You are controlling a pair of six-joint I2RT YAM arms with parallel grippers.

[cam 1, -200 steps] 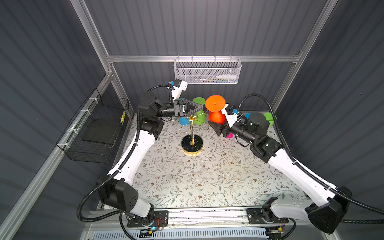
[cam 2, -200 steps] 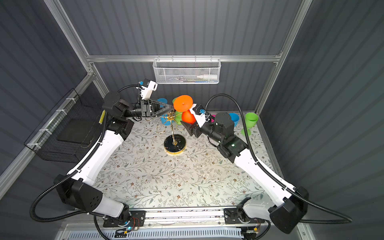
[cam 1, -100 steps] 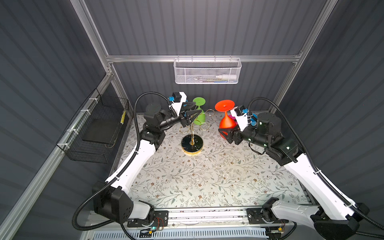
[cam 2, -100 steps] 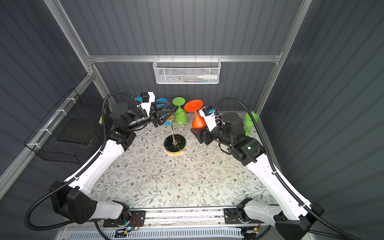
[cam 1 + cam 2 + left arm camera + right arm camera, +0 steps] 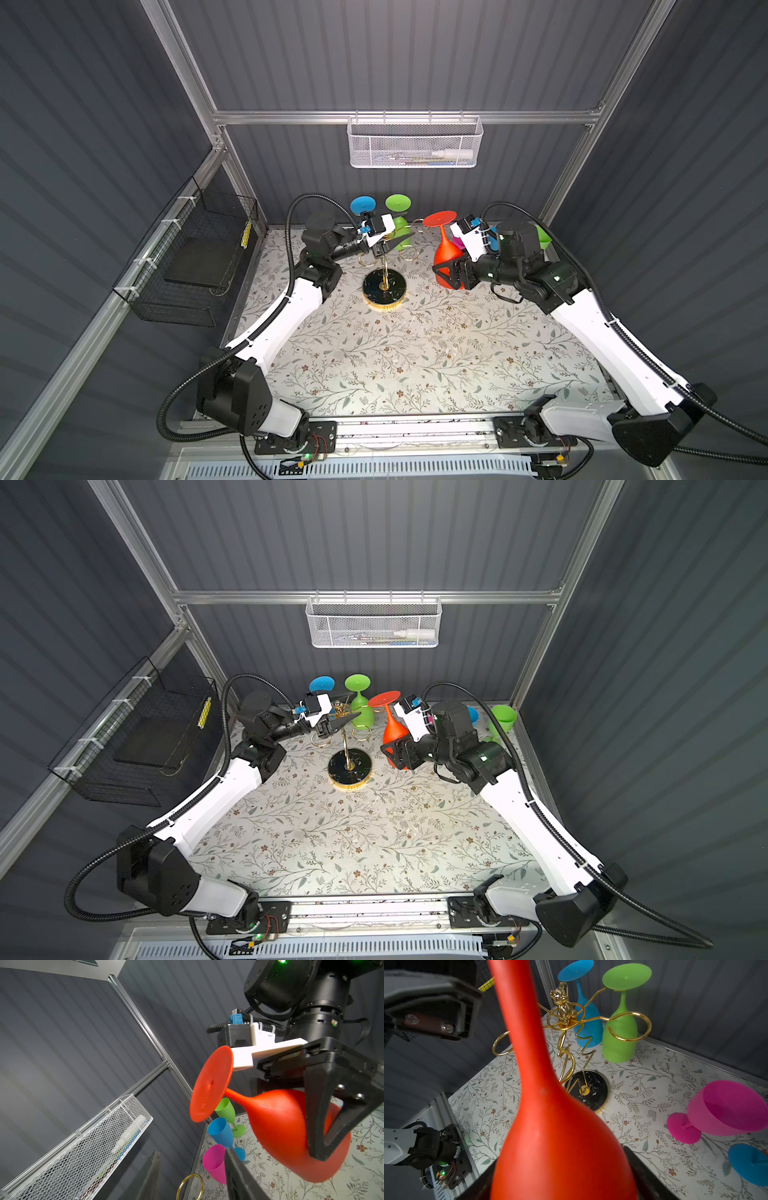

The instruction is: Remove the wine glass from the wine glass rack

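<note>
Top view: right end effector [image 5: 448, 275] clamps inverted red plastic wine glass [image 5: 444, 254] by bowl, clear of gold wire wine glass rack [image 5: 384, 287]. Left wrist: left end effector [image 5: 191, 1155] jaws parted. Right wrist: green plastic glass [image 5: 619, 1043] hangs on rack.

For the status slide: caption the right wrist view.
Right pincer holds the red wine glass off the gold rack; blue glass and green glass hang there.

Rack [image 5: 563, 1008] glossy gold metal; red glass [image 5: 560, 1147] matt plastic.
</note>
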